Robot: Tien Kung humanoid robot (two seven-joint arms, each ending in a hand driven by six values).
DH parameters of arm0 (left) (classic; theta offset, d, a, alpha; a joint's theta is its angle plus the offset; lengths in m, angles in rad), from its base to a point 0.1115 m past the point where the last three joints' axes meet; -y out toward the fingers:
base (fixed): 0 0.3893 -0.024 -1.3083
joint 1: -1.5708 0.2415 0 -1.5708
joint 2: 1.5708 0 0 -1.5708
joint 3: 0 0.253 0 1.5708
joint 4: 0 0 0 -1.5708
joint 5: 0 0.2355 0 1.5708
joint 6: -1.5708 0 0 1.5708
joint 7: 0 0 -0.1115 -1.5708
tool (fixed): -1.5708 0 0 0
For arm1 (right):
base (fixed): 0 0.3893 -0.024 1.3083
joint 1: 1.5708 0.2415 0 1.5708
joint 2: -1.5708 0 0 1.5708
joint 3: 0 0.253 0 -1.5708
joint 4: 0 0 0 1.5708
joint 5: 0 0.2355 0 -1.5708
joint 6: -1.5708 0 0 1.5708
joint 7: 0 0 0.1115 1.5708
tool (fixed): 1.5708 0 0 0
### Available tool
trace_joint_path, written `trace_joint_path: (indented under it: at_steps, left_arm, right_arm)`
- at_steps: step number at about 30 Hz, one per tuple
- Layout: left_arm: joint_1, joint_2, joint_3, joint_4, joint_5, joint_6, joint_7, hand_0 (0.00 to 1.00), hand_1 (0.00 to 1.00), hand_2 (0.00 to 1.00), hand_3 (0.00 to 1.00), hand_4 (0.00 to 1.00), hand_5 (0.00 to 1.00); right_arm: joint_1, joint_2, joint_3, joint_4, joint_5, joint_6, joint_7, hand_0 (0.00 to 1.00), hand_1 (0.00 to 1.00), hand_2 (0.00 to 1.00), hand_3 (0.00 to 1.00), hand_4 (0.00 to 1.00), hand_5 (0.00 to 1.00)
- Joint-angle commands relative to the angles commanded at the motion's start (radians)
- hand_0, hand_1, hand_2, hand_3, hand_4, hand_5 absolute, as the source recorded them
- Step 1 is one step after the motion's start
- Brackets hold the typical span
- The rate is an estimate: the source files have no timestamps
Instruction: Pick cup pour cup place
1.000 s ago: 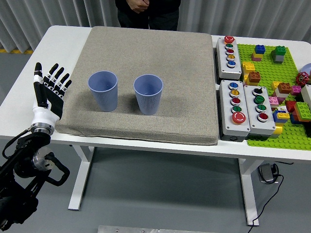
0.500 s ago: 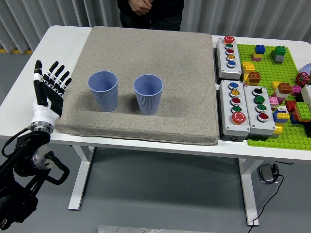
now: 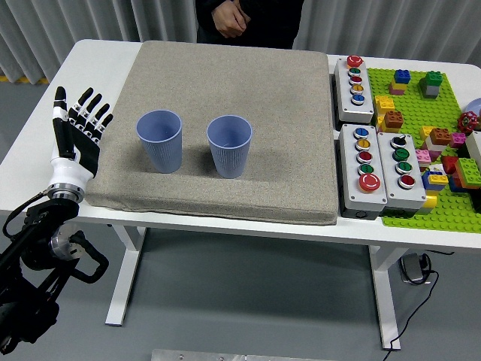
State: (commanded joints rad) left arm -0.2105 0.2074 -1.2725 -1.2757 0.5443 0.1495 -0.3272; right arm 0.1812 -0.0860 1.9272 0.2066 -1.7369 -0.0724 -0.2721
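Left hand [image 3: 75,139] open beside the mat, nothing held.
Its fingers [image 3: 89,113] stand spread and upright; the left cup [image 3: 159,141] sits near on the grey mat [image 3: 285,113], beside the right cup [image 3: 229,145]. Both look light and thin-walled: grip mid-wall, gently.

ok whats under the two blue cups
Both blue cups, left and right, stand upright on a grey mat that covers much of the white table. The tabletop beneath the mat is hidden.
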Motion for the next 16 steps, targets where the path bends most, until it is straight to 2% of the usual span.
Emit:
trace_joint_path:
  at_steps: [5,16]
  left_arm:
    - [0.002,-0.006,-0.013,-0.007,0.010,0.002,0.001,0.856,0.858,0.885,0.851,0.799,0.998]
    - [-0.004,0.003,-0.006,-0.012,0.004,0.008,0.002,0.855,0.857,0.886,0.852,0.797,0.998]
  right_arm:
    - [0.004,-0.001,0.005,0.000,-0.011,0.002,0.001,0.702,0.646,0.604,0.600,0.002,0.346]
    - [0.005,0.000,0.001,-0.002,0.004,-0.003,0.003,0.702,0.646,0.604,0.600,0.003,0.348]
